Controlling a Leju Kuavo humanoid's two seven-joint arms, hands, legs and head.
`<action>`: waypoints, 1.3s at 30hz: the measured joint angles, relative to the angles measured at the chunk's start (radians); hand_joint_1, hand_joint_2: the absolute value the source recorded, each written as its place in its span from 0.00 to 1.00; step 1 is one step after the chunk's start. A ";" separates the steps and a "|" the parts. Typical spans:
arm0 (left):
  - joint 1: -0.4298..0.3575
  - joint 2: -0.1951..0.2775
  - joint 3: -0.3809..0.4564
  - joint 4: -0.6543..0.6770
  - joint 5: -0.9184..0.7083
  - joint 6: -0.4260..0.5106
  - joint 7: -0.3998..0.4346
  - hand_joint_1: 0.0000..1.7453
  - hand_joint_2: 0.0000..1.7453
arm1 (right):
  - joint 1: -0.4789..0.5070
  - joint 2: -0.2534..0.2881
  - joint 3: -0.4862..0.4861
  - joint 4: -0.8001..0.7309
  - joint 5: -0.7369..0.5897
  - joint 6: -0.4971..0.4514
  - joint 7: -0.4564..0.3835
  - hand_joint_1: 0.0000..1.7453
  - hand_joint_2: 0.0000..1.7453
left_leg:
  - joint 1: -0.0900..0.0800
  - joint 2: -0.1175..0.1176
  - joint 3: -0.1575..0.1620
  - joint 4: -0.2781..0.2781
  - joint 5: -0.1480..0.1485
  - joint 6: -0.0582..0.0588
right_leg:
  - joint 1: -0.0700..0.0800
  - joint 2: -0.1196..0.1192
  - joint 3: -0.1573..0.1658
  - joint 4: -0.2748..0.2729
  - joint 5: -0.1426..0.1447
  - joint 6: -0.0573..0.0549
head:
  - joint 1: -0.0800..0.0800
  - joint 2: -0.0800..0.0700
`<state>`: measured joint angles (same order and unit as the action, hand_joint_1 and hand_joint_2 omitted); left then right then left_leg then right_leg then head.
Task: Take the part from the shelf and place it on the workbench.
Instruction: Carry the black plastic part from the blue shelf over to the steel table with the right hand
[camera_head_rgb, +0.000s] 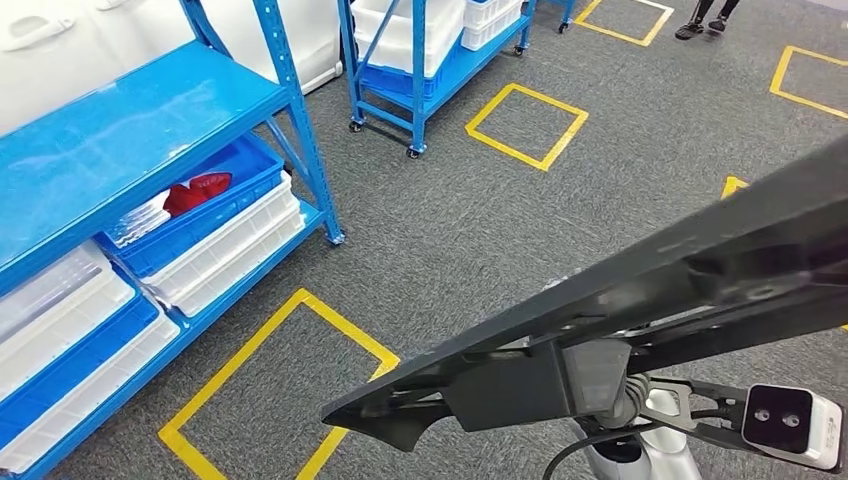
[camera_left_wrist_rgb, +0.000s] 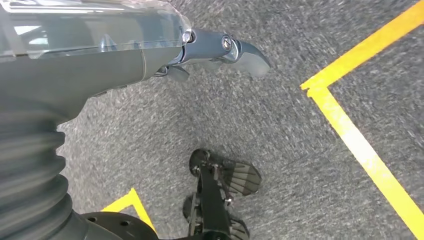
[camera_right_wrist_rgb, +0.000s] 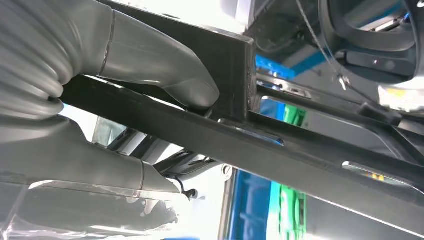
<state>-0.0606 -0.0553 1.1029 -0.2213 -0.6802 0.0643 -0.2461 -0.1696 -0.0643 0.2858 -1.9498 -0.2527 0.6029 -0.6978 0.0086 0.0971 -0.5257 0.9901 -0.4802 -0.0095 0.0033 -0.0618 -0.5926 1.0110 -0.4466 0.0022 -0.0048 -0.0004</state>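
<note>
While right hand (camera_right_wrist_rgb: 150, 95) clamps long black part (camera_head_rgb: 620, 300), left hand (camera_left_wrist_rgb: 220, 50) hangs unladen, fingers apart.

Left hand (camera_left_wrist_rgb: 220, 50): grey ribbed bellows cover at the wrist, smooth grey shell past it, clear glossy plastic panel on top, dark blue-grey fingers (camera_left_wrist_rgb: 250, 55) with two silver screws at the knuckles. Right hand (camera_right_wrist_rgb: 150, 90): same grey ribbed cover, thick smooth grey thumb (camera_right_wrist_rgb: 185, 82), clear plastic panel with a thin black cable beside it. Right wrist (camera_head_rgb: 640, 440) in head view: silver-white body, black bracket, black cable looping underneath, white camera box (camera_head_rgb: 790, 425) with a black face and two round lenses.
</note>
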 joint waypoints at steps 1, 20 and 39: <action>-0.001 0.000 0.000 0.000 0.000 0.000 0.000 0.00 1.00 | 0.001 0.001 -0.001 0.000 0.000 0.000 0.000 1.00 1.00 | 0.000 0.010 0.003 -0.001 -0.001 -0.005 | -0.001 0.012 -0.001 -0.001 0.002 -0.006 | 0.000 0.000; -0.001 0.001 0.001 0.000 0.001 0.000 0.000 0.00 1.00 | 0.006 0.016 -0.008 -0.001 0.000 -0.002 0.000 1.00 1.00 | 0.011 -0.115 -0.010 -0.013 0.022 0.027 | -0.007 0.120 -0.058 0.093 -0.040 0.010 | 0.000 0.000; -0.008 0.007 -0.025 0.000 -0.053 0.006 0.128 0.00 1.00 | 0.006 0.006 0.062 -0.034 0.054 -0.172 0.008 1.00 1.00 | 0.005 -0.088 -0.131 0.295 -0.144 -0.019 | -0.002 0.101 0.002 -0.010 0.006 -0.042 | 0.000 0.000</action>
<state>-0.0690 -0.0482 1.0784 -0.2213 -0.7331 0.0700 -0.1184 -0.1640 -0.0580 0.3474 -1.9839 -0.1986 0.4308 -0.6896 0.0131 0.0089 -0.6566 1.2855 -0.6246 -0.0286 0.0013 0.0397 -0.5911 1.0010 -0.4407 -0.0395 -0.0046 -0.0004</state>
